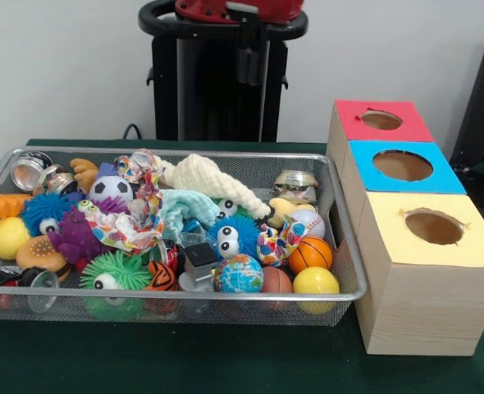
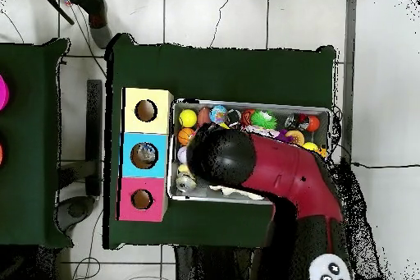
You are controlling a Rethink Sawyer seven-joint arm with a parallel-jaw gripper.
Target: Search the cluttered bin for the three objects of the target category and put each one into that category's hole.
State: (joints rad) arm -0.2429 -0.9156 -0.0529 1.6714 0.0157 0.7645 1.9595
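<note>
The silver wire-mesh bin [image 1: 184,295] sits on the green table, packed with toys. At its right end lie a yellow ball [image 1: 316,281], a basketball [image 1: 310,254], a baseball [image 1: 309,222] and a globe ball [image 1: 238,273]. A soccer ball [image 1: 111,189] and another yellow ball [image 1: 8,238] lie at the left. Right of the bin stand three wooden boxes with holes, topped red [image 1: 349,123], blue [image 1: 361,168] and yellow [image 1: 390,238]. My gripper [image 1: 248,64] hangs high at the back, dark against the pedestal. In the overhead view my red arm [image 2: 279,174] covers much of the bin [image 2: 246,103].
The bin also holds spiky creatures with eyes [image 1: 111,271], a toy burger [image 1: 38,254], metal cans [image 1: 30,171], cloths [image 1: 209,180] and a patterned rag [image 1: 123,230]. The black pedestal [image 1: 217,90] stands behind the table. A second green table [image 2: 29,145] shows at the overhead view's left.
</note>
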